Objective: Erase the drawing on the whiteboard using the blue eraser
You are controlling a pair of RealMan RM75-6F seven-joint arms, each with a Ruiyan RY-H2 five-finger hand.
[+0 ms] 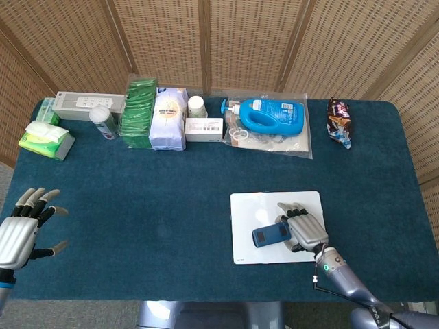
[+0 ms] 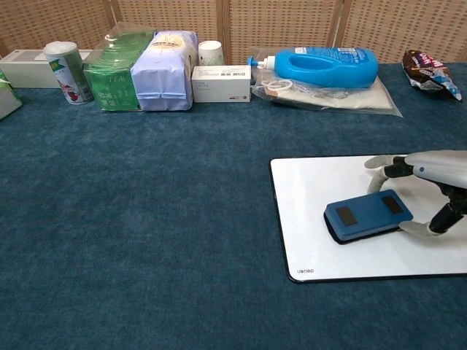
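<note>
On the dark teal felt-like tablecloth, at about 5 o'clock, a flat white rounded-corner whiteboard is lying. Its surface is looking blank and glossy in both views. Sitting on it is a blue rectangular eraser with two dark patches on top, angled slightly. The silver-and-black right hand is gripping the eraser's right end, thumb curling at the near side, fingers reaching over the far side.

At 8 o'clock the silver left hand is hovering over the table's left side, fingers spread wide, holding nothing.

Along the 12 o'clock edge, items are lining up: a green tissue pack, a long grey box, a small cylindrical can, a shiny green foil pack, a pale lavender paper bag, a white paper cup, a small white carton, a blue plastic detergent bottle lying on a clear plastic sleeve, and at 1 o'clock a dark crinkly snack wrapper.

Behind the table, woven rattan folding screens with wooden frames are standing.
</note>
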